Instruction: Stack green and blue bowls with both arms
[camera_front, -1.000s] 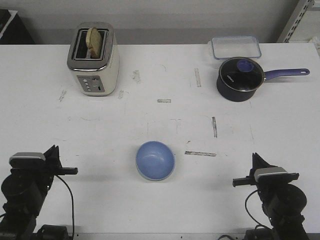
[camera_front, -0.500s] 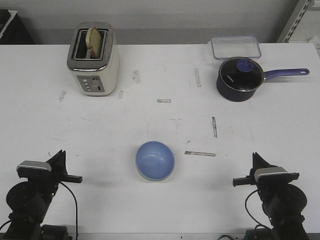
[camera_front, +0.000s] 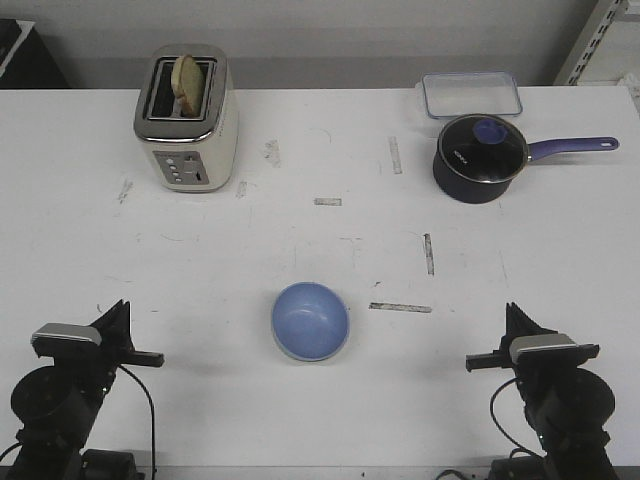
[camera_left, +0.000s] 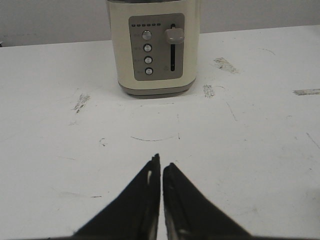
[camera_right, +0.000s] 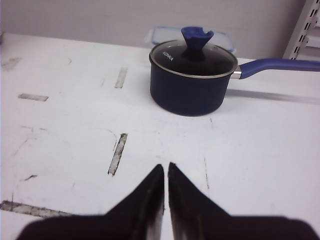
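two closed hands, left hand (camera_left: 161, 167), right hand (camera_right: 165, 167), blue bowl (camera_front: 311, 320) possibly nested

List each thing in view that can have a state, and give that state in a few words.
blue bowl: upright, empty, with a pale rim edge showing beneath it.
toaster: lever up, a slice standing in its slot.
saucepan: lid on.
clear container: lidded, behind the saucepan.
left gripper: shut, holding nothing.
right gripper: shut, holding nothing.
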